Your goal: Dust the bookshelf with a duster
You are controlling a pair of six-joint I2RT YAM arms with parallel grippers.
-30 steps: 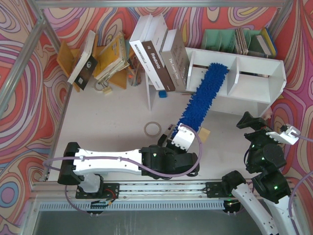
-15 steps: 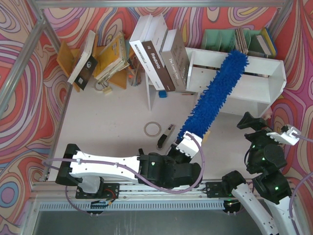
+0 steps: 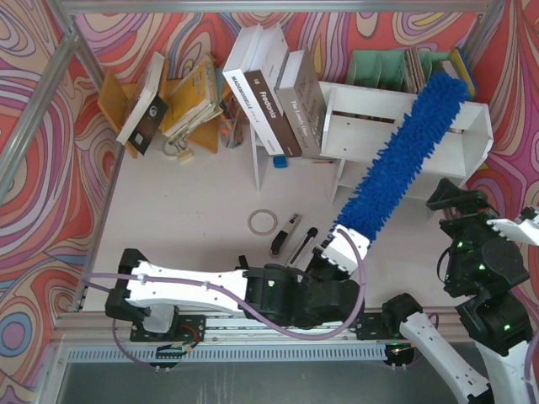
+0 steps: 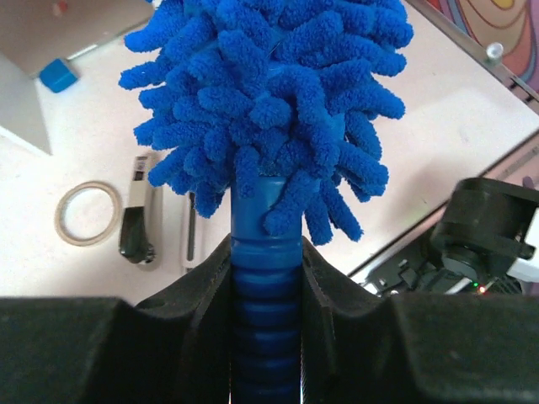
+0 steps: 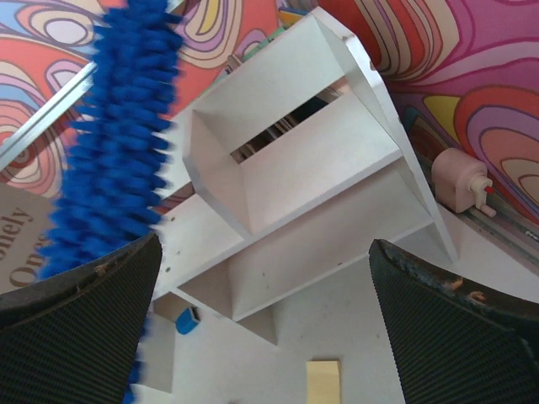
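Spanning the far right of the overhead view, the bookshelf (image 3: 358, 126) showed white compartments split by upright dividers. The duster (image 3: 400, 156) crossed it on a slant. Its long axis ran from the handle, just in front of the shelf, up to the fluffy tip over the shelf's far right corner; whether it touched the boards could not be told. The left gripper (image 3: 341, 248), in front of the shelf, had its fingers (image 4: 202, 295) pinched on the ribbed blue handle, a grip only the left wrist view made plain. The right gripper (image 5: 261, 328), near the shelf's right end, held its fingers spread wide around nothing, as the right wrist view showed. In front of the shelf's left end lay a tape ring (image 3: 263, 221) and a black-and-silver tool (image 3: 286, 234).
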